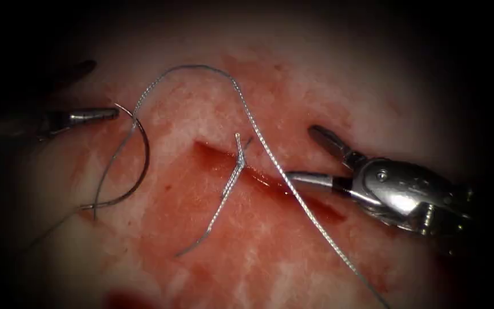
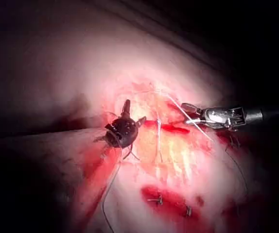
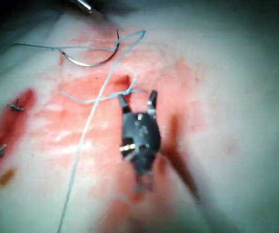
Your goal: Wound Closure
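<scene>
Risk: thread point(image 1: 270, 154) runs right across your open R tool point(image 1: 307, 157); any jaw movement could snag or fray it, or tug the knot point(image 1: 239, 163) at the cut point(image 1: 258, 174). R jaws stand wide apart, holding nothing. L tool point(image 1: 112, 113), jaws open, has one jaw beside the needle's pointed end. Needle lies out of the tissue point(image 1: 201, 114), left of the cut, well apart from R tool.

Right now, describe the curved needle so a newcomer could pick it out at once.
Start at the cut in the tissue, then look left toward the left arm's tool. The curved needle lies there, one end at that tool's tip. Unlike the braided thread and the knotted stitch, it is a smooth, rigid arc.
</scene>
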